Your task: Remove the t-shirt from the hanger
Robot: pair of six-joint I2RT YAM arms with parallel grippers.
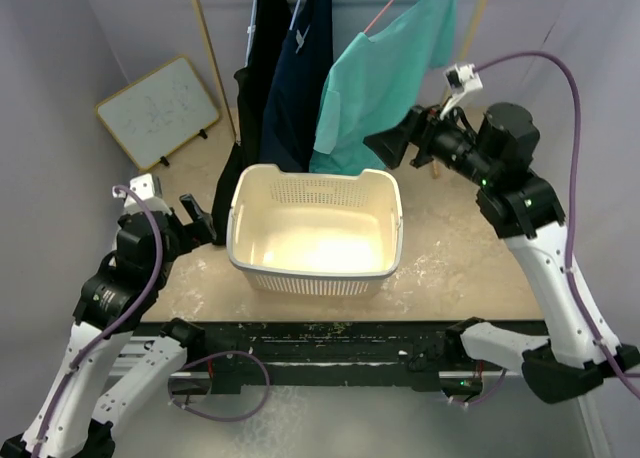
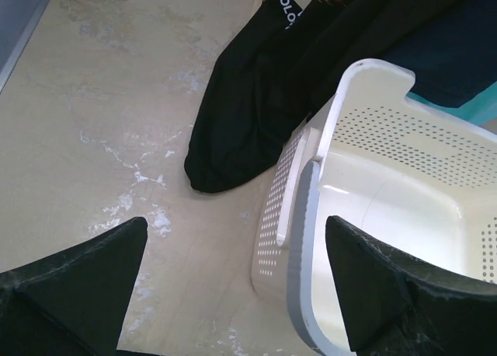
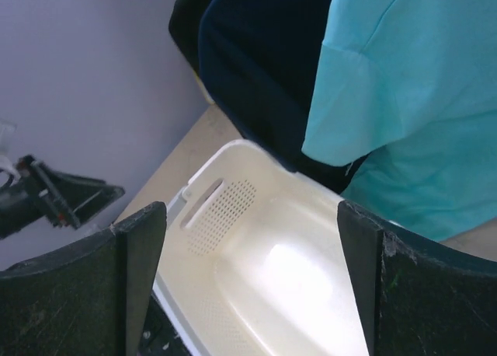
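T-shirt point(image 1: 385, 88), teal, on a pink hanger point(image 1: 385, 13), far right of the hanging clothes.
White letters "COLO" show on the black garment point(image 2: 256, 99) further left; the whiteboard's point(image 1: 160, 111) marks are unreadable. The right gripper point(image 1: 388, 145), fingers spread, sits at the shirt's right edge. The left gripper point(image 1: 200, 216), also spread, is beside the basket's point(image 1: 238, 236) left rim.

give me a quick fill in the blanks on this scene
1. The teal t-shirt hangs on a ____ hanger.
2. The white basket on the table is ____.
3. The left gripper and the right gripper both have their jaws ____.

Missing words: pink; empty; open
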